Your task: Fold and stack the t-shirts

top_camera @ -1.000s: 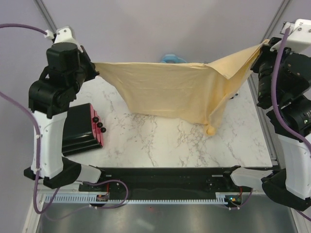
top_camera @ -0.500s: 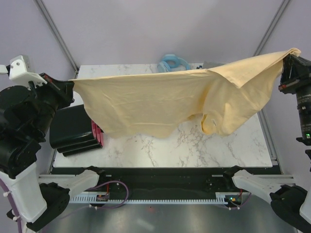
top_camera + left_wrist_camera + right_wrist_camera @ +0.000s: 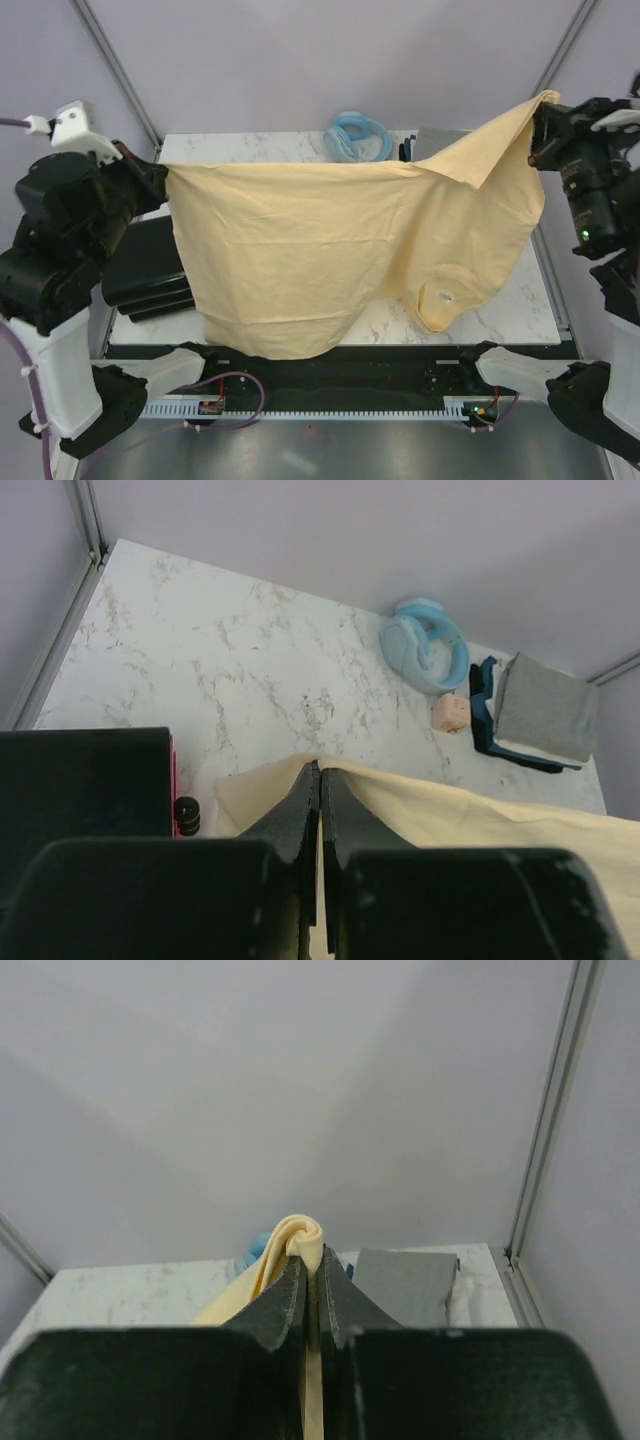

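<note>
A large pale yellow t-shirt [image 3: 330, 250] hangs spread in the air between both arms, its lower edge reaching the table's near edge. My left gripper [image 3: 165, 178] is shut on its left corner, and the cloth [image 3: 450, 815] trails rightward from the closed tips [image 3: 320, 770]. High at the right, my right gripper [image 3: 540, 108] is shut on the other corner, with a curl of yellow cloth [image 3: 303, 1232] poking out above the tips [image 3: 313, 1258]. A folded stack lies at the back right, a grey t-shirt [image 3: 545, 705] on top of white and dark navy ones [image 3: 484, 712].
A light blue ring [image 3: 358, 135] lies at the table's back edge, with a small pinkish cube [image 3: 451, 713] beside it. At the left stands a black box with a pink-red side [image 3: 150, 272], partly behind the hanging shirt. The marble table [image 3: 250, 660] shows beneath.
Both arms swung outward and up, then came nearer. The yellow t-shirt went from a wide sheet ending over the middle of the table to one hanging down to the near edge.
</note>
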### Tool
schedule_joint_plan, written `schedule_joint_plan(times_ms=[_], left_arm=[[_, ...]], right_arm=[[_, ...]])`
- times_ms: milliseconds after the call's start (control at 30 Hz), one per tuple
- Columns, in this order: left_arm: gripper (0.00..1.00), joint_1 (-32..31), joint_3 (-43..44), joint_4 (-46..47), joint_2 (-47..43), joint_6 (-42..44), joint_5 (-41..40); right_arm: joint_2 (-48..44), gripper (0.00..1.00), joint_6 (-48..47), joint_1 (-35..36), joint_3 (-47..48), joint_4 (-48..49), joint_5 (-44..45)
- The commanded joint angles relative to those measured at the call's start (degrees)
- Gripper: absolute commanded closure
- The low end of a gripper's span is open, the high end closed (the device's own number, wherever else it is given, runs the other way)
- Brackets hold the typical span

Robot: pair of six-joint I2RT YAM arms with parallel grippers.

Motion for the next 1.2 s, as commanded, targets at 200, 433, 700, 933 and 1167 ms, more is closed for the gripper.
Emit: schedule_joint_plan(times_ms=[200, 433, 700, 933, 1167], left_arm=[[0.98, 0.19, -1.85, -2.32, 15.67, -2.62, -0.95], [0.98, 0.27, -2.28, -4.73, 19.12, -4.47, 2.38], [0.98, 0.27, -8.61, -3.92, 9.37, -2.98, 5.9], [0.98, 0.19, -8.88, -6.12, -1.62, 1.5, 3.01], [0.98, 0.27, -6.07, -4.63, -11.64, 4.84, -0.42]], right_arm=[[16.82, 1.0, 1.06, -0.47, 4.76, -8.92, 11.15], [14.9, 1.0, 5.89, -2.84, -5.42, -8.05, 4.59], [9.28, 1.0, 7.14, -2.93, -5.17, -8.83, 3.07], [-5.48, 1.0, 2.74, -2.93, -7.55, -5.94, 10.8], [-7.44, 1.0, 1.06, -3.02, 8.42, -12.33, 6.61]])
